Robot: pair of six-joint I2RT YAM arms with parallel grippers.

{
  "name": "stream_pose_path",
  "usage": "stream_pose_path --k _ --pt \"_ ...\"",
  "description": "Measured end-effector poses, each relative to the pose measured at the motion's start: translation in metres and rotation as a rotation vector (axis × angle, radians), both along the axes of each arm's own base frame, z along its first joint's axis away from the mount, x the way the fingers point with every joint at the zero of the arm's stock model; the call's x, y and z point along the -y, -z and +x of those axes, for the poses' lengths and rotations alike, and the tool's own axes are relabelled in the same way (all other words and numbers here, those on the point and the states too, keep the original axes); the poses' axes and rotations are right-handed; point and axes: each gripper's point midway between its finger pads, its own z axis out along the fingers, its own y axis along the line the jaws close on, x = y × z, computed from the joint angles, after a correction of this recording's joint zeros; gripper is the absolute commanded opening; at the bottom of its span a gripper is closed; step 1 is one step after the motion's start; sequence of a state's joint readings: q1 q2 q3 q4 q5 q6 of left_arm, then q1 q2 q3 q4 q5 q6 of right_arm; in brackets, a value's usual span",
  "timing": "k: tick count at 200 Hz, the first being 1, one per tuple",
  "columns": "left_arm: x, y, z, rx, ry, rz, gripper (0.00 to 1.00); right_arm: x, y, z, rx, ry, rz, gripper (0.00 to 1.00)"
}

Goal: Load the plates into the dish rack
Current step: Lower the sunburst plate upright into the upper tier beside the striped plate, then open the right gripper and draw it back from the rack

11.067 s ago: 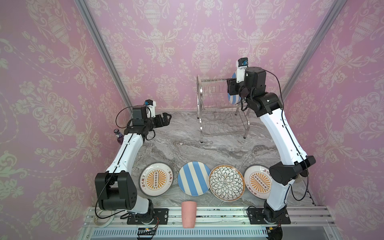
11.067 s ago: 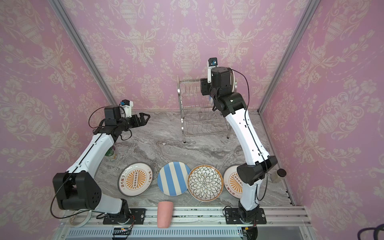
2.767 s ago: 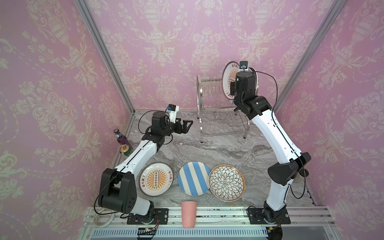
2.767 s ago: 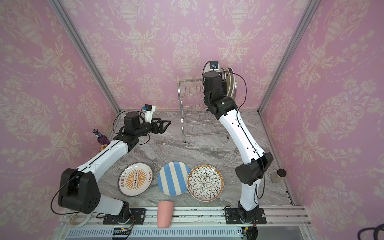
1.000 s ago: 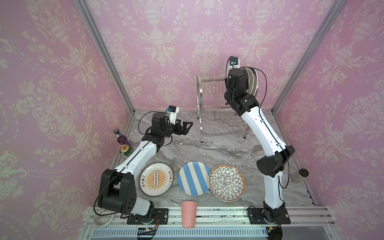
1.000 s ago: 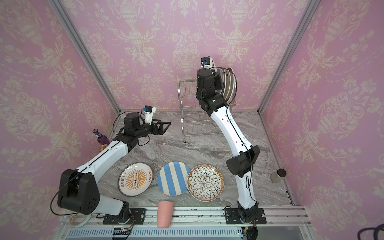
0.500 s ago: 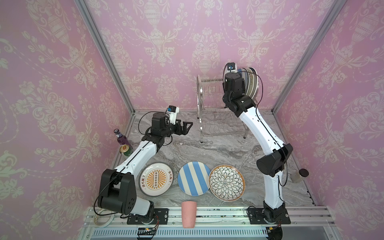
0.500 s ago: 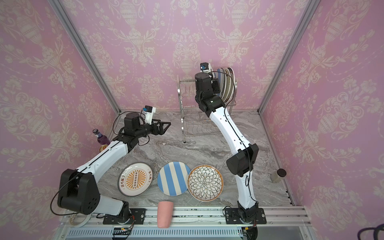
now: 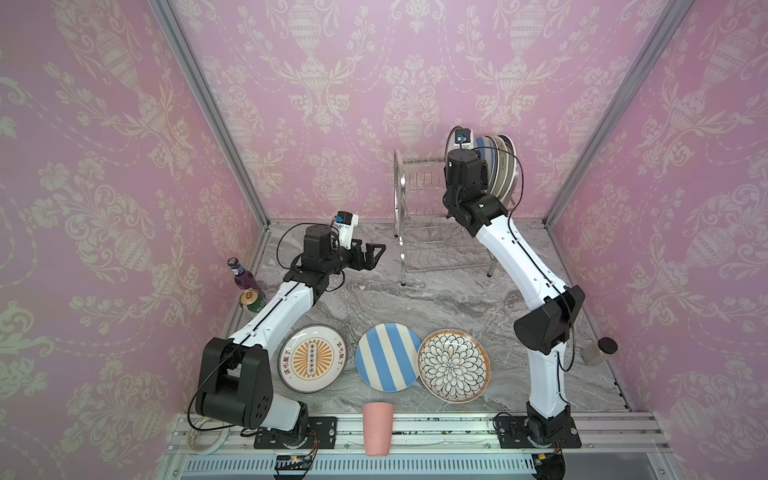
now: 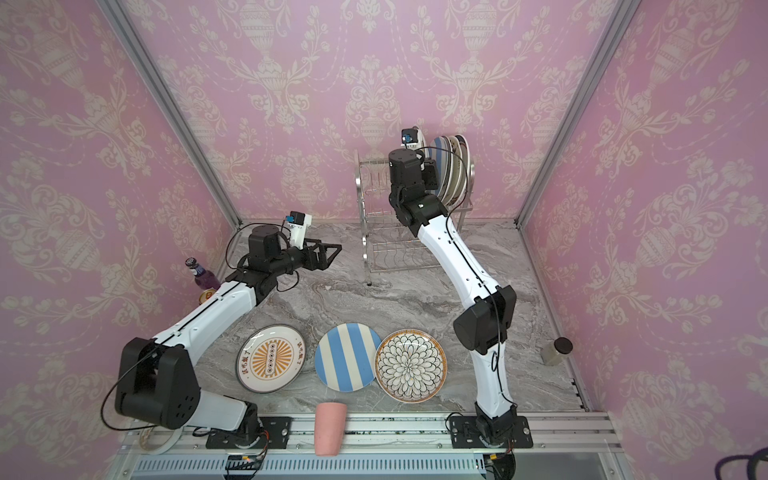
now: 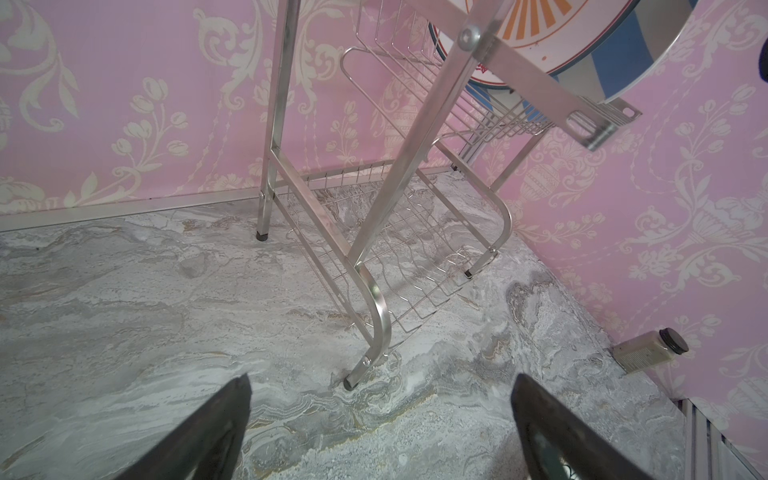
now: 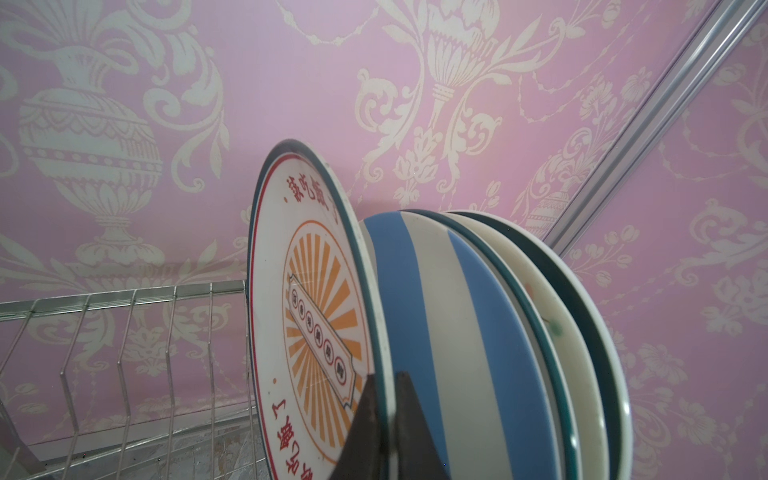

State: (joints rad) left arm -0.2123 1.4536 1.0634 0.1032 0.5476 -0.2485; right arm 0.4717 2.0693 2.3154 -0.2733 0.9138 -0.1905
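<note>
My right gripper [image 12: 386,382] is shut on the rim of an orange-sunburst plate [image 12: 307,291], held upright over the dish rack's [image 9: 440,232] upper tier. That plate stands beside a blue-white striped plate [image 12: 432,316] and rises higher than it. Several plates [image 9: 500,166] stand in the tier's right end. In both top views the wrist hides the fingers. Flat on the table's front lie another sunburst plate [image 9: 312,358], a striped plate [image 9: 388,356] and a black-white petal plate [image 9: 453,365]. My left gripper [image 9: 372,253] hovers open and empty left of the rack's lower tier [image 11: 399,257].
A pink cup [image 9: 377,428] stands on the front rail. A purple bottle [image 9: 241,274] and a can [image 9: 251,300] sit by the left wall, a dark-lidded jar [image 9: 598,351] by the right wall. The rack's front foot [image 11: 349,382] lies just ahead of the left fingers.
The right-hand sunburst plate has left the table and now sits in my right gripper at the rack. Over the last second that gripper shifted slightly left and down. The left arm moved nearer the rack, then stayed still.
</note>
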Motion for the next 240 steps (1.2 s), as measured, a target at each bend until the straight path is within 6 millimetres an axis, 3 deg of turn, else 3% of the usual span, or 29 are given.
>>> stream_pose_path --k 27,95,115,149,177,198,240 --pt "0.000 0.000 0.000 0.000 0.000 0.000 0.99 0.000 0.000 0.000 -0.006 -0.001 -0.017 0.16" --pt "0.000 0.000 0.000 0.000 0.000 0.000 0.99 -0.006 -0.002 -0.002 -0.033 -0.009 -0.091 0.19" --pt "0.000 0.002 0.000 -0.002 0.000 0.000 0.99 -0.010 -0.004 -0.004 -0.034 -0.013 -0.116 0.32" --pt "0.000 0.002 0.000 -0.003 0.000 0.000 0.99 -0.018 -0.007 -0.007 -0.041 -0.021 -0.151 0.34" --pt "0.000 0.002 0.000 -0.001 0.000 0.000 0.99 -0.021 -0.011 -0.010 -0.040 -0.028 -0.168 0.41" --pt "0.000 0.002 0.000 0.000 0.000 0.000 0.99 -0.020 -0.018 -0.015 -0.033 -0.027 -0.169 0.42" --pt "0.000 0.002 0.000 -0.001 0.000 0.000 0.99 -0.019 -0.036 -0.037 -0.021 -0.071 -0.130 0.54"
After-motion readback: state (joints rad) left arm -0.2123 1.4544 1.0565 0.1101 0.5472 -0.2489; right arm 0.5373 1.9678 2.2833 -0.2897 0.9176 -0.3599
